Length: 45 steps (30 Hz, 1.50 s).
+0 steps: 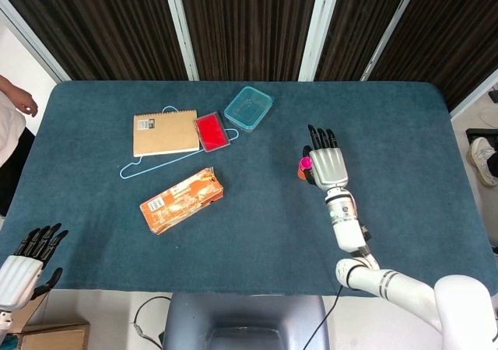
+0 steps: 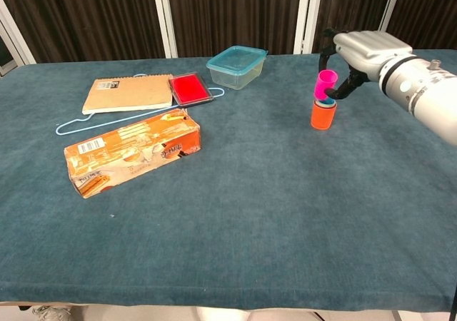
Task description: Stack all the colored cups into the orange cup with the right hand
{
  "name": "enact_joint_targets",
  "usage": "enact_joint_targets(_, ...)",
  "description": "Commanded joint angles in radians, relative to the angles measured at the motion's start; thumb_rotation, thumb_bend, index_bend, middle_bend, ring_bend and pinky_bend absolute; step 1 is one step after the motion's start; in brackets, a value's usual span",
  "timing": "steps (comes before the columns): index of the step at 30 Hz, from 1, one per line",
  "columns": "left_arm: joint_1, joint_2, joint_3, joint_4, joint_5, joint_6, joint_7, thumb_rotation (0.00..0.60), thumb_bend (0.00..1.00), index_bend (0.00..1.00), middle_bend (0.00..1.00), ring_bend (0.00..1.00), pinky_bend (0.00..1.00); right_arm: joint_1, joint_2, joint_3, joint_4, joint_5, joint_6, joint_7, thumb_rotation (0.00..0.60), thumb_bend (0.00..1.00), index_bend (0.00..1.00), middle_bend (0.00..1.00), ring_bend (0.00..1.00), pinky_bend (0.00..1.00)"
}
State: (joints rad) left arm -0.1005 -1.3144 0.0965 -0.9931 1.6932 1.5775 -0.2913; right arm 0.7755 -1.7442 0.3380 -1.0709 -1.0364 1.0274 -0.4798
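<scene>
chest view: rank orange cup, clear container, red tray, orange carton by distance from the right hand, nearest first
1. orange cup: just below the right hand, under the pink cup it holds.
2. clear container: to the hand's left, near the table's far edge.
3. red tray: further left, beside the notebook.
4. orange carton: farthest, left and nearer the camera.

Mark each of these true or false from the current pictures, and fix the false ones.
1. The right hand holds the pink cup over the orange cup. True.
2. The orange cup is empty. False: a blue cup sits inside it.
3. The left hand grips the orange box. False: it holds nothing, off the table's near edge.
4. The red case lies beside the notebook. True.
</scene>
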Motion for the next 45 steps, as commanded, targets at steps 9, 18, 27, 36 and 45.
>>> enact_joint_targets(9, -0.002, -0.004, 0.002, 0.006, 0.002, -0.006, 0.001, 0.6, 0.42, 0.0, 0.0, 0.0, 0.09, -0.002, 0.0, -0.007, 0.032, 0.027, -0.022, 0.011, 0.6, 0.45, 0.59, 0.04, 0.0, 0.08)
enact_joint_targets(18, -0.003, -0.006, 0.001, 0.007, -0.001, -0.01, 0.003, 0.6, 0.42, 0.0, 0.0, 0.0, 0.09, 0.01, -0.013, -0.007, 0.058, 0.034, -0.037, 0.025, 0.6, 0.45, 0.56, 0.04, 0.0, 0.08)
enact_joint_targets(27, -0.002, -0.006, 0.002, 0.009, 0.0, -0.005, -0.001, 0.6, 0.42, 0.0, 0.0, 0.0, 0.09, -0.01, 0.042, -0.019, -0.023, 0.064, -0.078, 0.021, 0.6, 0.4, 0.0, 0.0, 0.0, 0.0)
enact_joint_targets(36, 0.007, -0.006, 0.002, 0.018, 0.006, 0.021, -0.011, 0.6, 0.42, 0.0, 0.0, 0.0, 0.09, -0.456, 0.412, -0.418, -0.521, -0.451, 0.474, 0.114, 0.6, 0.32, 0.0, 0.0, 0.0, 0.0)
enact_joint_targets(45, 0.016, -0.013, 0.004, 0.024, 0.021, 0.057, -0.009, 0.6, 0.42, 0.0, 0.0, 0.0, 0.09, -0.607, 0.442, -0.471, -0.47, -0.52, 0.609, 0.217, 0.6, 0.32, 0.0, 0.0, 0.0, 0.0)
